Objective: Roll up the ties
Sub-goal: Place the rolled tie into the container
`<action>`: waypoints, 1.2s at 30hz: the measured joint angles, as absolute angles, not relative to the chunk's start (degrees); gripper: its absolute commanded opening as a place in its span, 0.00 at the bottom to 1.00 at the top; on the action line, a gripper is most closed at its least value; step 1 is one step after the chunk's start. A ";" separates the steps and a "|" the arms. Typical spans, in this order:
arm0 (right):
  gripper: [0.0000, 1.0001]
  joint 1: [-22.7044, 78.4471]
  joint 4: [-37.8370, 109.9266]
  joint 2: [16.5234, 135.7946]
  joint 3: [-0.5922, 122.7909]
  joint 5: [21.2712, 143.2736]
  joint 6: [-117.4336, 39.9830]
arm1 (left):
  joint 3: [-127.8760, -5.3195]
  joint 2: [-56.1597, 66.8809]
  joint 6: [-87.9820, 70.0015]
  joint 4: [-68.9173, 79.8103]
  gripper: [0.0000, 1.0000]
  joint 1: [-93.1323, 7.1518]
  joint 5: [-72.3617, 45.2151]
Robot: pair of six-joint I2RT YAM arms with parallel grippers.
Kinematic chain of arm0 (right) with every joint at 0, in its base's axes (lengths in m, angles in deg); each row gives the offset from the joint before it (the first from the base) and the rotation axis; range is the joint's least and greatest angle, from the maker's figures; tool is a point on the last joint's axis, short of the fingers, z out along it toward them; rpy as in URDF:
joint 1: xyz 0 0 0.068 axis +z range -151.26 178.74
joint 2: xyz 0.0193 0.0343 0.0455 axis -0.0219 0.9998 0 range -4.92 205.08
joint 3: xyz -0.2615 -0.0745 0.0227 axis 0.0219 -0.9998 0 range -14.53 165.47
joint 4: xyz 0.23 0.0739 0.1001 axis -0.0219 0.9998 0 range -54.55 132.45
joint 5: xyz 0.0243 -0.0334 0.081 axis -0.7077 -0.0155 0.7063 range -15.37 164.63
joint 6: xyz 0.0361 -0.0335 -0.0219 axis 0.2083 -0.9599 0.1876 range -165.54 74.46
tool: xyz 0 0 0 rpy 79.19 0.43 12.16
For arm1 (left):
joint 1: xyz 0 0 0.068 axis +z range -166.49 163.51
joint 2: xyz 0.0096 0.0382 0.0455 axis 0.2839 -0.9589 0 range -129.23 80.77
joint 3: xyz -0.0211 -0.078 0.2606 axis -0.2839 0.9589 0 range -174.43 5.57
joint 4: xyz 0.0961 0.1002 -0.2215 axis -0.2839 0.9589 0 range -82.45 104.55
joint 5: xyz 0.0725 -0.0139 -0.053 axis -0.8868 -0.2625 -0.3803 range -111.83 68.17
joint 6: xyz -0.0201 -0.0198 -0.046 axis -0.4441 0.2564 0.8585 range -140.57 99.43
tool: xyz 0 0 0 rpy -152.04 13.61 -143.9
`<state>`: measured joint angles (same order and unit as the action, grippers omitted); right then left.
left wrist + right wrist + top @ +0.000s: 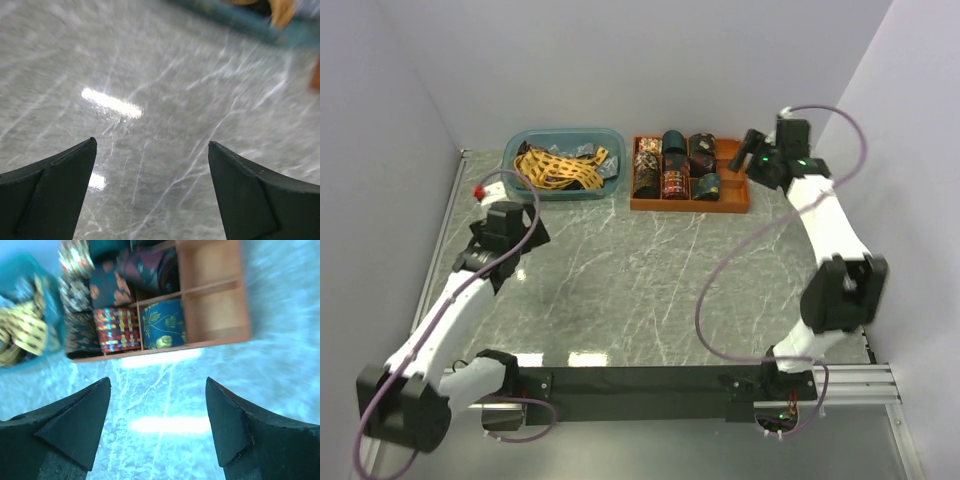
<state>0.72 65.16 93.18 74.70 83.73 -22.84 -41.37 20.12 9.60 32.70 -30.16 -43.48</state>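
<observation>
Marble-grey table [620, 280]: loose ties [555, 165] left, rolled ties [672, 165] right.
The left gripper [152, 145] hangs wide open and empty near the blue bin [565, 131] that stocks the loose ties. The rolled ties sit wedged in the wooden tray [690, 206], likely to stop them unrolling. The right gripper [157, 382] gapes empty by its bare right-hand cells.

Looking down from above and behind the arm bases over the whole grey marbled tabletop [650, 280]; left wrist view skimming low, right wrist view higher, all three sharing the teal plastic bin [512, 150] at the far edge.

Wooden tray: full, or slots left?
Not full. Right wrist view: tray has two bare compartments at one end; the rest in view hold rolled ties.
</observation>
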 measured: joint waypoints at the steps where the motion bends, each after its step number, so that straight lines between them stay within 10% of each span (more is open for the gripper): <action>1: 0.83 0.15 65.16 89.23 72.99 83.10 -22.82 | -41.91 21.98 10.13 33.24 0.99 -30.16 -44.23; 16: 0.96 -1.88 61.12 25.36 38.02 65.57 -26.25 | -41.13 64.14 18.04 35.89 0.99 -30.16 -65.38; 36: 0.98 -1.88 55.61 5.23 21.93 59.26 -27.85 | -19.66 78.61 6.59 23.19 1.00 -30.16 -66.46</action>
